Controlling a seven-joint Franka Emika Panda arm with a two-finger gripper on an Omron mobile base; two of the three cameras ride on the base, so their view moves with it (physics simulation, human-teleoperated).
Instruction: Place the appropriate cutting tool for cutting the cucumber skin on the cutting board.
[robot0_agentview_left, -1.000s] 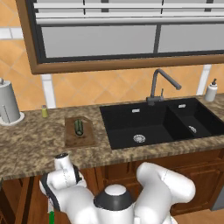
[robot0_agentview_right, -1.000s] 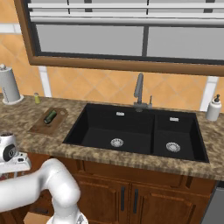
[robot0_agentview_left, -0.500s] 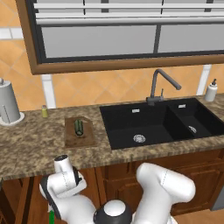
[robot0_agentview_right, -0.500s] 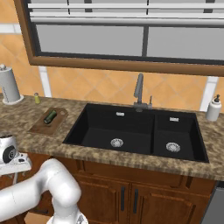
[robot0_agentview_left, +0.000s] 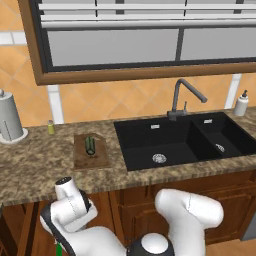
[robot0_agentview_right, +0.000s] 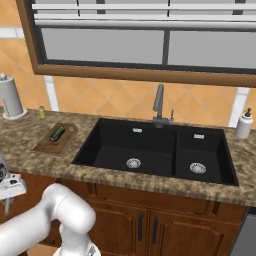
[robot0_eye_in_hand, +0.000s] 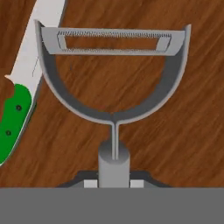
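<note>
The cutting tool (robot0_eye_in_hand: 113, 117), an all-grey peeler with a wide forked head and a slotted blade, fills the hand view. Its round handle runs down between my gripper (robot0_eye_in_hand: 113, 181) fingertips, which are shut on it. It hangs close over a brown wooden surface, beside a green-handled knife (robot0_eye_in_hand: 15, 111) with a pale blade. The cutting board (robot0_agentview_left: 92, 157) lies on the counter left of the sink, with the cucumber (robot0_agentview_left: 90, 145) on its far half. The board (robot0_agentview_right: 50, 144) and cucumber (robot0_agentview_right: 57, 134) also show in the right base view. My arm's wrist (robot0_agentview_left: 70, 200) reaches down below the counter front.
A black double sink (robot0_agentview_left: 180, 145) with a grey faucet (robot0_agentview_left: 180, 100) takes up the counter's right part. A paper towel roll (robot0_agentview_left: 10, 117) and a small yellow-green shaker (robot0_agentview_left: 50, 127) stand at the back left, and a soap dispenser (robot0_agentview_left: 242, 104) at the far right.
The wrist has shifted slightly to the left, below the counter edge. The board and the cucumber have stayed where they were.
</note>
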